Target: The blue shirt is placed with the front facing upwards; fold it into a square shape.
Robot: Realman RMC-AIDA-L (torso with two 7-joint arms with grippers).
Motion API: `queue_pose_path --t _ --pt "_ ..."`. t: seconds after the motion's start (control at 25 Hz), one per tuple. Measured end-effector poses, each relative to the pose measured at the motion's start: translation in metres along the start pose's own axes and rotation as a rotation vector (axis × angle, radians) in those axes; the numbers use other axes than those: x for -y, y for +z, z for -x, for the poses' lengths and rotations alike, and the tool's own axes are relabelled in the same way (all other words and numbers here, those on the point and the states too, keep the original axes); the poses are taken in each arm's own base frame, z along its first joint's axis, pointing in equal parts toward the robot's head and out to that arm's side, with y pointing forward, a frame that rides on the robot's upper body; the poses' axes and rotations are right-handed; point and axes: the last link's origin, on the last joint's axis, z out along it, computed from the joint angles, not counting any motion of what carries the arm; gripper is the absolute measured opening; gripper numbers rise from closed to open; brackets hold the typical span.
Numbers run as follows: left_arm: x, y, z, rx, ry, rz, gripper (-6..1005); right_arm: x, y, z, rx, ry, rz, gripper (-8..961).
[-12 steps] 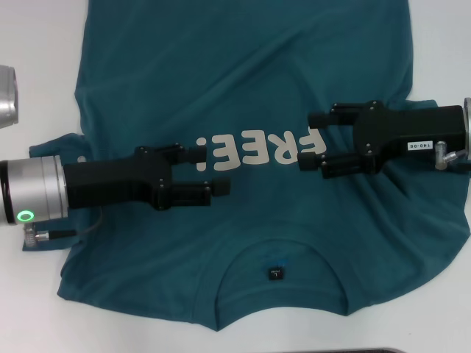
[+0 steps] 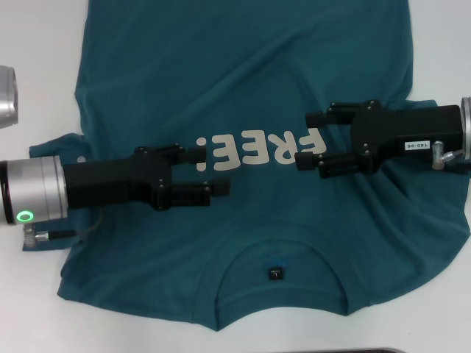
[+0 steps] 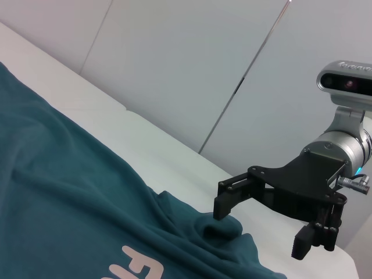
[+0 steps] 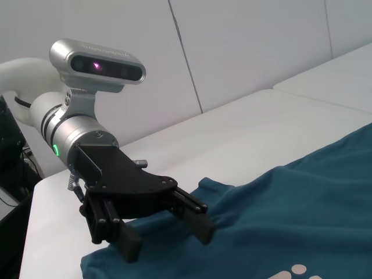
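Observation:
The blue shirt [image 2: 243, 66] lies spread flat and face up on the white table, its cream "FREE" lettering [image 2: 257, 151] across the middle. Its collar [image 2: 283, 254] and black neck label [image 2: 275, 273] are at the near edge. My left gripper [image 2: 212, 170] hovers open over the chest just left of the lettering. From the right, my right gripper [image 2: 306, 140] reaches in open at the lettering's right end. The left wrist view shows the shirt [image 3: 70, 197] and the right gripper [image 3: 261, 229] over a rumpled fold. The right wrist view shows the left gripper [image 4: 167, 241] above the shirt [image 4: 302, 221].
White table [image 2: 44, 44] shows on both sides of the shirt. A silver metal cylinder [image 2: 6, 95] sits at the far left edge. A dark strip [image 2: 368, 351] runs along the near edge of the head view.
My right gripper has shifted slightly leftward over the lettering. The left gripper and the shirt look unchanged.

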Motion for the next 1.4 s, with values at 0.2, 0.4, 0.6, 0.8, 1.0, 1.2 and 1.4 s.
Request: queue_pose_path --t 0.2,0.4,0.6,0.8,1.0,1.2,1.4 --pt "0.002 -0.006 0.001 0.009 -0.017 -0.013 901 0.001 0.001 0.001 0.0 -0.003 -0.001 915" --pt "0.013 -0.032 0.002 0.035 -0.077 -0.066 901 0.001 0.001 0.002 0.001 -0.001 -0.003 915" --pt "0.024 -0.063 0.004 0.043 -0.18 -0.145 900 0.002 0.003 0.004 0.006 -0.002 -0.004 915" --pt "0.031 -0.096 0.006 0.011 -0.291 -0.226 883 0.004 0.002 0.005 0.023 -0.004 -0.02 915" --pt "0.032 -0.12 0.012 0.014 -0.35 -0.282 854 0.004 0.001 0.004 0.033 -0.001 -0.027 915" --pt "0.033 -0.136 0.022 0.044 -0.399 -0.323 826 0.003 0.0 0.004 0.035 0.002 -0.027 915" --pt "0.035 -0.151 0.026 0.051 -0.434 -0.369 828 0.003 0.0 0.003 0.037 0.003 -0.025 915"
